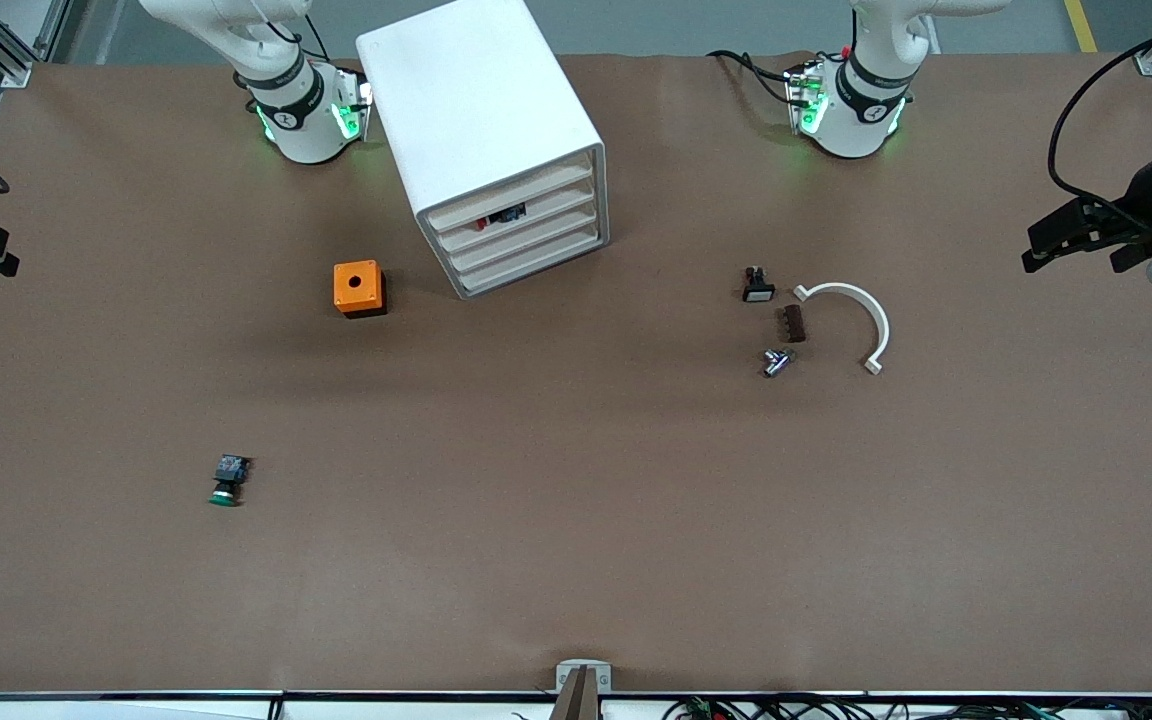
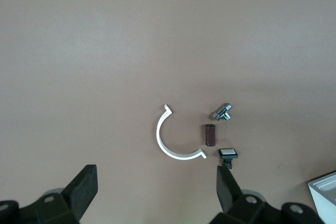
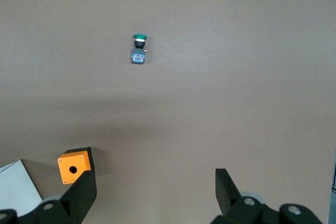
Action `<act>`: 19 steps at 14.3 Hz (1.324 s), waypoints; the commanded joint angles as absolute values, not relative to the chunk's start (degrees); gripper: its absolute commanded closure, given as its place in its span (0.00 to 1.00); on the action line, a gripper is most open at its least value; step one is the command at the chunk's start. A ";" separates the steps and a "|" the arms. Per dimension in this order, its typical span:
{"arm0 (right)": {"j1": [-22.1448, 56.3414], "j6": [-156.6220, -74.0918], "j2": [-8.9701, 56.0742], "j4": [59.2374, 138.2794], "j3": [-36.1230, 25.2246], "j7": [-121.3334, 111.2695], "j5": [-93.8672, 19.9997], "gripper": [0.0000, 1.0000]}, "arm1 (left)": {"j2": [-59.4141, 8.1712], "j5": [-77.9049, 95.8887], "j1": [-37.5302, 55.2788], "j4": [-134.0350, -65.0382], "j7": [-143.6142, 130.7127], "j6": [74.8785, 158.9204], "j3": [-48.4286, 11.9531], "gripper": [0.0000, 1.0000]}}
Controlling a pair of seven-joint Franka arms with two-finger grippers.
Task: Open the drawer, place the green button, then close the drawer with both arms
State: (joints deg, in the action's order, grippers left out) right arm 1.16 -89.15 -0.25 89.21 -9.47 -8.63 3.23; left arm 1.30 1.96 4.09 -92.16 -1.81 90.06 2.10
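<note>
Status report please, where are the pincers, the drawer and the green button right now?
Left pincer and right pincer open, empty, up high. Drawer shut; green button lying alone on the table. Nothing blocks it.

Your worktop [image 1: 576, 520] is covered in plain brown. The white cabinet [image 1: 481, 110] stands on it between the two arm bases, angled, its four drawers all shut. Just beside it, toward the right arm's end, sits an orange box [image 1: 358, 288] with a hole on top. The green-capped button [image 1: 228, 479] lies on its side, nearer the front camera. Toward the left arm's end you have a close cluster: a white-capped button [image 1: 757, 285], a small brown block [image 1: 793, 323], a metal fitting [image 1: 775, 362] and a white half-ring clamp [image 1: 851, 320].
</note>
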 commanded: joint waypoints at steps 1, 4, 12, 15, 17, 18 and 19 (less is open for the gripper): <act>0.18 -88.24 0.35 87.80 -8.79 -9.40 3.34 0.00 | 0.53 1.49 3.16 -91.85 -1.66 87.82 1.76 0.00; 0.79 -88.15 0.44 88.06 -8.79 -10.90 4.04 0.00 | -1.49 1.23 3.34 -91.76 -1.93 87.71 1.76 0.00; 0.26 -91.39 5.44 88.07 -8.70 -10.63 0.89 0.00 | -8.52 1.32 5.53 -91.85 -2.02 87.71 1.41 0.00; 0.79 -93.95 7.99 88.07 -8.70 -10.20 0.09 0.00 | -8.96 2.90 5.97 -92.37 -3.94 87.02 0.79 0.00; 0.70 -95.17 10.27 88.07 -8.61 -10.20 0.09 0.00 | -11.41 3.95 7.72 -92.11 -9.63 86.05 -0.87 0.00; 0.70 -96.14 11.76 88.15 -8.70 -10.20 0.09 0.00 | -12.47 5.09 7.91 -92.11 -13.84 86.04 -2.01 0.00; 0.70 -97.02 13.34 88.15 -8.61 -10.20 0.09 0.00 | -13.79 6.58 7.91 -91.85 -18.15 86.13 -3.67 0.00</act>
State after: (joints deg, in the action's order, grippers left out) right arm 1.18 -95.95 10.32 89.27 -8.95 -9.93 0.94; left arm -11.07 4.57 7.29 -92.82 -11.54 86.85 -1.47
